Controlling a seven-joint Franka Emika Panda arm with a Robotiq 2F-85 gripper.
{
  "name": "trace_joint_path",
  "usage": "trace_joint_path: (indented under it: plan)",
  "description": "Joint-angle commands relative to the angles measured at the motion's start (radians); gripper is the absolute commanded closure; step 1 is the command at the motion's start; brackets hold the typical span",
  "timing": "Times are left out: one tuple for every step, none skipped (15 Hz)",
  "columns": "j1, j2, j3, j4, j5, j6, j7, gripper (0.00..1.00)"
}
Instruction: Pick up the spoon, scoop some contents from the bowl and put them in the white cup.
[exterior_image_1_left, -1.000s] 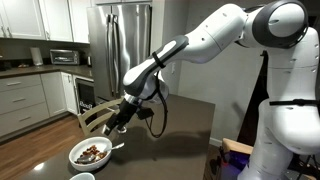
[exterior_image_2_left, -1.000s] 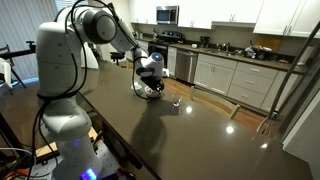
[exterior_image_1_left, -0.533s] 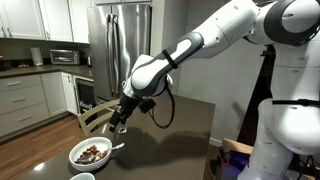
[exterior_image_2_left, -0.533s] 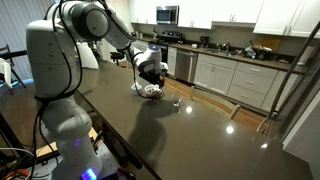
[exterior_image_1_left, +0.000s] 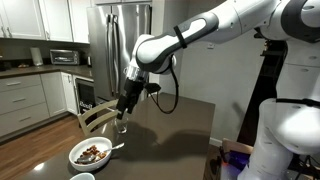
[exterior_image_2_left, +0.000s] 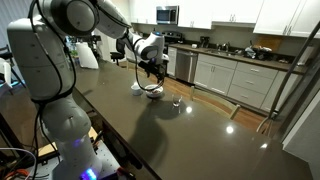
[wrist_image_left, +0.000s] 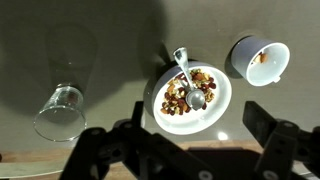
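The white bowl (wrist_image_left: 222, 112) holds reddish-brown chunky contents (wrist_image_left: 178, 97). The slim spoon (wrist_image_left: 185, 72) lies in it, scoop down on the heap and handle sticking out over the rim. The white cup (wrist_image_left: 256, 68) stands beside the bowl with a small reddish bit inside. My gripper (wrist_image_left: 185, 150) is open and empty, hovering well above the bowl. In an exterior view the gripper (exterior_image_1_left: 122, 107) hangs above the bowl (exterior_image_1_left: 76, 154), the spoon handle (exterior_image_1_left: 117, 146) and the cup (exterior_image_1_left: 82, 177). It also shows above the bowl in an exterior view (exterior_image_2_left: 152, 72).
A small clear glass (wrist_image_left: 60, 110) stands on the dark tabletop on the bowl's other side from the cup; it also shows in an exterior view (exterior_image_2_left: 176, 103). The table edge runs just past the bowl (exterior_image_1_left: 60, 170). Kitchen cabinets and a fridge stand behind.
My gripper has risen straight up and away from the bowl. The spoon stays lying in the bowl.
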Motion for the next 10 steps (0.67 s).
trace_joint_path:
  plan:
    - [-0.006, -0.008, 0.002, 0.011, -0.001, -0.029, 0.006, 0.00]
    - [-0.006, -0.015, -0.001, 0.020, -0.001, -0.050, 0.008, 0.00]
    - [-0.006, -0.020, -0.002, 0.023, -0.001, -0.057, 0.008, 0.00]
    - [-0.006, -0.021, -0.003, 0.023, -0.001, -0.058, 0.008, 0.00]
    - [-0.006, -0.021, -0.003, 0.023, -0.001, -0.058, 0.009, 0.00]
    - [-0.006, -0.021, -0.003, 0.023, -0.001, -0.058, 0.009, 0.00]
    - [-0.006, -0.021, -0.003, 0.023, -0.001, -0.058, 0.009, 0.00]
    - [-0.006, -0.021, -0.003, 0.023, -0.001, -0.058, 0.009, 0.00]
    - [-0.006, -0.021, -0.003, 0.023, -0.001, -0.058, 0.009, 0.00]
    - [-0.006, -0.021, -0.003, 0.023, -0.001, -0.058, 0.009, 0.00]
